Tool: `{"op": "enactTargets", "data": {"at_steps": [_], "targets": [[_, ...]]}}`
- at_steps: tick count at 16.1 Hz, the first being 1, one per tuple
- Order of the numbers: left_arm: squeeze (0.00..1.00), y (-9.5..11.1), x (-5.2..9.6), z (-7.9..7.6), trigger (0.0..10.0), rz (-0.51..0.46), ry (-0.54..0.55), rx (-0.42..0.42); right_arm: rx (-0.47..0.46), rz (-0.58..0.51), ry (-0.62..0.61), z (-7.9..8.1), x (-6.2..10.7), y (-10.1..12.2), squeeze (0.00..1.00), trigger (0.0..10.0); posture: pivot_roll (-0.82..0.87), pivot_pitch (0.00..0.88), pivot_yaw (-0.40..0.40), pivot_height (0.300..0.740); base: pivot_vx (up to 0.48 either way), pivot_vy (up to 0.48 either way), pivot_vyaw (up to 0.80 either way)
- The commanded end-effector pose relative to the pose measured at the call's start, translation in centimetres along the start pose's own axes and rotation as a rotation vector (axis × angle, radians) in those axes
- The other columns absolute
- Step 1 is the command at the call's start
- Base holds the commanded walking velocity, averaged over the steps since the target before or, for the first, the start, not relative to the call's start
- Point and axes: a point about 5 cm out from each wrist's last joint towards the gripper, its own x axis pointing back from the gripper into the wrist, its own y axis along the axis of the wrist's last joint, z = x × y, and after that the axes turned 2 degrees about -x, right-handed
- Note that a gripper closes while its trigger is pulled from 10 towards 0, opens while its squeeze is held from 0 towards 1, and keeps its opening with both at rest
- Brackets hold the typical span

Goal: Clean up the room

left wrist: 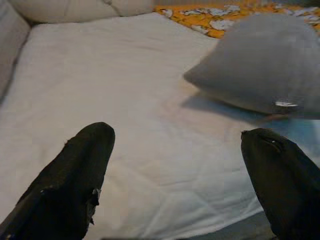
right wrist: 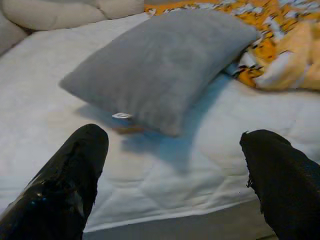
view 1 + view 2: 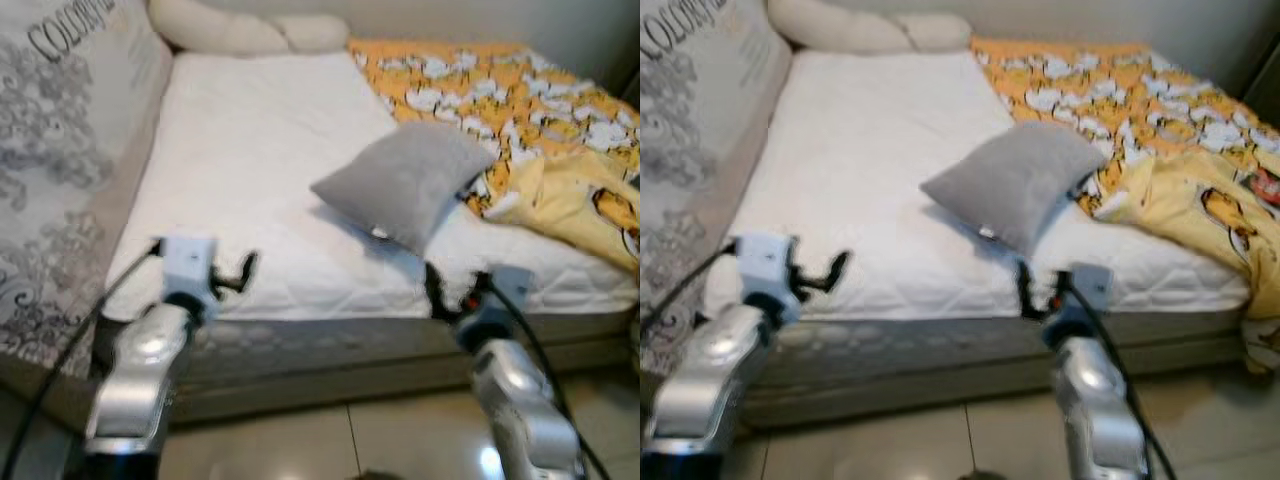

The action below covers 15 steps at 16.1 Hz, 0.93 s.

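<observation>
Right hand (image 3: 452,290) fingers apart, lower right, short of grey pillow (image 3: 405,183) | left hand (image 3: 232,272) apart — empty | risk: pillow sliding across bed (image 3: 250,150) under a shallow pinch

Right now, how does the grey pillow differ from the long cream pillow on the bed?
The square grey fabric pillow lies mid-mattress, tilted, its far corner on the orange patterned blanket; the long cream bolster pillow lies flat along the head of the bed. Grey is squarish, cream elongated. Both rest on the white quilted mattress.

both silver arms raised forward, left tool (image 3: 232,275) fingers spread wide, right tool (image 3: 452,292) fingers spread wide, both empty
</observation>
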Motion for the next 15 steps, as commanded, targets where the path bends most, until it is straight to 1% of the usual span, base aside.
{"op": "enactTargets", "data": {"at_steps": [1,4,12,14,15], "targets": [[0.76,-0.01,0.12,0.74,10.0,0.003,0.034,-0.012,0.006,-0.021,0.028,0.59,-0.35,0.58,0.0,10.0,0.02,0.0,-0.048,0.74,0.0,-0.48,0.0],[0.76,-0.08,0.08,0.91,10.0,0.004,0.051,-0.012,0.013,-0.014,0.008,0.11,-0.61,0.59,0.0,10.0,0.02,0.0,-0.048,0.74,0.0,-0.466,0.0],[0.76,0.05,-0.06,0.84,10.0,0.005,0.054,-0.015,0.006,-0.012,0.015,0.44,-0.86,0.61,0.0,10.0,0.02,0.0,-0.044,0.74,0.0,-0.406,0.0],[0.74,0.11,-0.19,0.96,10.0,0.013,0.066,0.003,-0.009,-0.006,-0.001,0.3,-0.92,0.51,0.0,10.0,0.02,0.0,-0.04,0.74,0.0,0.0,0.0],[0.7,0.2,-0.24,1.0,10.0,0.009,0.066,0.0,-0.01,-0.007,-0.003,0.33,-0.95,0.54,0.0,10.0,0.02,0.0,-0.039,0.74,0.0,0.0,0.0]]}}
